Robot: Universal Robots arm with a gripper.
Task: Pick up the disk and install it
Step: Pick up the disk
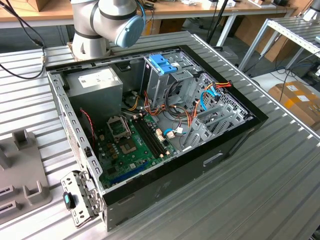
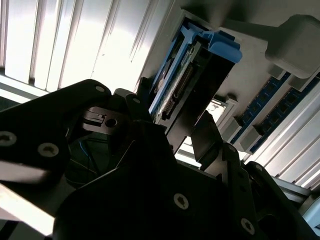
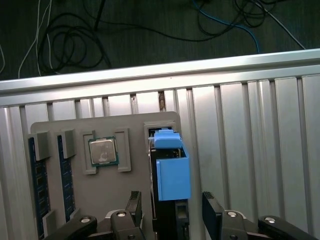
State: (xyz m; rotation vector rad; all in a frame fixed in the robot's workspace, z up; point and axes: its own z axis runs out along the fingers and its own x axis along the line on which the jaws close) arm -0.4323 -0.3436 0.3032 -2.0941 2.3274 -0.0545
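as the spread gripper [image 3: 172,200] straddles the upright disk [image 3: 172,170], eight o'clock of the computer case [image 1: 225,150], pick-up seems in hand, needing a square pinch.

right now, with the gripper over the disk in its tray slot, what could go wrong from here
1. The gripper is open astride the disk; shutting on the light blue plastic instead of the metal could let it flex or slip.
2. The disk stands upright in a slot of the grey tray; a skewed lift might bind and jolt the tray's processor and memory sticks.
3. Loose cables crowd the drive cage in the open case and could snag the disk.
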